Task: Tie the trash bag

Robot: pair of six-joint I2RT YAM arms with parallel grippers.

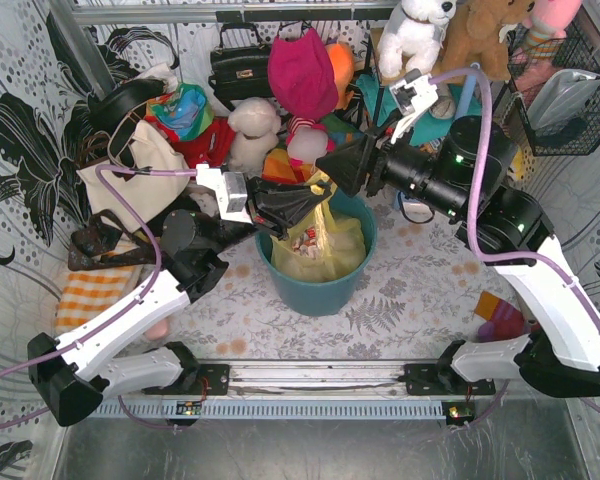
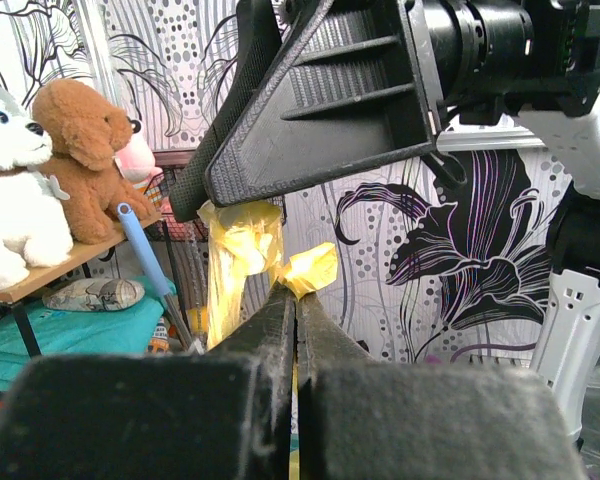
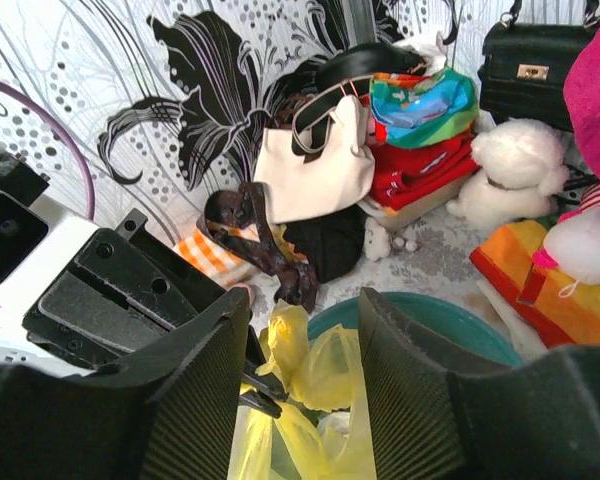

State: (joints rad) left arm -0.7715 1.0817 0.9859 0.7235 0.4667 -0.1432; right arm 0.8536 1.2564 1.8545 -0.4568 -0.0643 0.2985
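Observation:
The yellow trash bag (image 1: 325, 248) sits in the round teal bin (image 1: 320, 290) at the table's middle, crumpled paper showing through. My left gripper (image 1: 315, 195) is shut on one floppy top end of the bag and holds it up above the bin; the yellow plastic (image 2: 310, 268) sticks out past my closed fingertips (image 2: 280, 300). My right gripper (image 1: 332, 168) is open just above and behind it. In the right wrist view its fingers (image 3: 215, 360) straddle the raised bag top (image 3: 325, 365) without touching it, and the left gripper's tips (image 3: 265, 385) pinch the plastic below.
A cream tote bag (image 1: 140, 165) with dark straps, a black handbag (image 1: 238, 65), plush toys (image 1: 255, 130) and clothes crowd the back. An orange checked cloth (image 1: 90, 290) lies left. A wire basket (image 1: 565, 90) hangs at the right. The teal bin rim (image 3: 450, 315) is under the right gripper.

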